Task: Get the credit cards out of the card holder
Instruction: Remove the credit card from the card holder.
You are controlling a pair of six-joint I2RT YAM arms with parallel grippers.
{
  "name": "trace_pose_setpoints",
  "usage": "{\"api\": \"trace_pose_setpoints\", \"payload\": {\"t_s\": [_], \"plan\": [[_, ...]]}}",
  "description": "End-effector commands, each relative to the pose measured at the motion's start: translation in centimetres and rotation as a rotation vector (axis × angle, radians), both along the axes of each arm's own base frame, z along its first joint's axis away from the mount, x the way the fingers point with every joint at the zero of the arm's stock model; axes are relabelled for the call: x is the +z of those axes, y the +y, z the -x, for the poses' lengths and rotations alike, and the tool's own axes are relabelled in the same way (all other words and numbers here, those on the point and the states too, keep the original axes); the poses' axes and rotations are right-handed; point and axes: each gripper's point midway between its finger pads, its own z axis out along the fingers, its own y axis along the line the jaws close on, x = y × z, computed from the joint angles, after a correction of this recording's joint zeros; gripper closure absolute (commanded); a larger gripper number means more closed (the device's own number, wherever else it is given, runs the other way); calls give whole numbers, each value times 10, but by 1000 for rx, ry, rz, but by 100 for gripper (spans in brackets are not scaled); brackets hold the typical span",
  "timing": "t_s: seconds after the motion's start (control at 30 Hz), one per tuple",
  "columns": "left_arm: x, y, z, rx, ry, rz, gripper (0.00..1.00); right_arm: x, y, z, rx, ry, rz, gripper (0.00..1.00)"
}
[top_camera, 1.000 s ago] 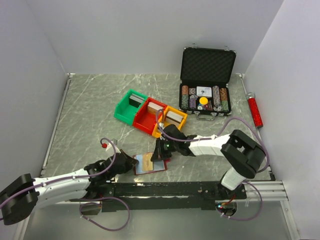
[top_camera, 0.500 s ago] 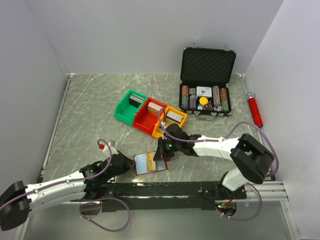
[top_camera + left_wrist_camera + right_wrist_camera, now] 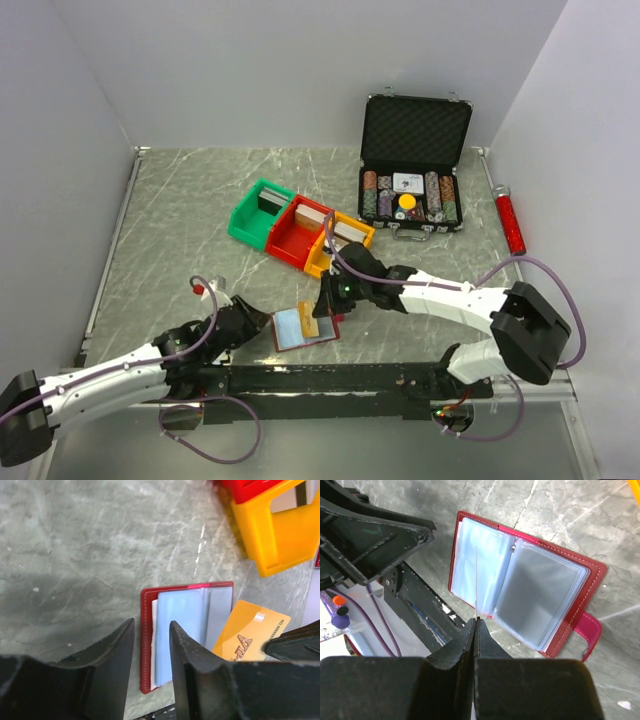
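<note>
1. Your left gripper [image 3: 151, 630] hangs low over the marbled table [image 3: 75, 555]. Its fingers are parted and nothing is pinched between them. The gap frames the card holder's nearest red border.
2. The card holder [image 3: 192, 610] lies open and flat on the table, right at that gripper's fingertips. Its clear plastic sleeves face up. Its red strap tab [image 3: 585, 630] juts from the edge away from the left gripper.
3. An orange credit card [image 3: 247, 632] sits tilted over the holder's side nearest your right arm. From the right wrist you see it only edge-on, as a thin line rising over the sleeves. You cannot tell whether its far end still sits in a sleeve.
4. Your right gripper [image 3: 476, 622] is clenched on the near edge of that card, with the fingers pressed together. It hovers directly above the open holder, so the holder lies between your two grippers.
5. Beyond the holder stand a green bin [image 3: 258, 215], a red bin [image 3: 293, 242] and a yellow bin [image 3: 280, 535], side by side and touching.
6. Farther right, at the back, a black chip case [image 3: 415, 130] stands open, well apart from both grippers.
</note>
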Motion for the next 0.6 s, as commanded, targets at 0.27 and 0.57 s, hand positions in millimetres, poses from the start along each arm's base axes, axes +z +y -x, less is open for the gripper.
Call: {"api": "trace_pose_setpoints", "payload": {"t_s": [0.27,0.57], "plan": [[130,-11,-20,-54,-335,140,13,113,-3,-6,154,-182,-106,100],[224,-35,18,-352,-675,350,1,166,-8,26,355,-174,-209,100]]}}
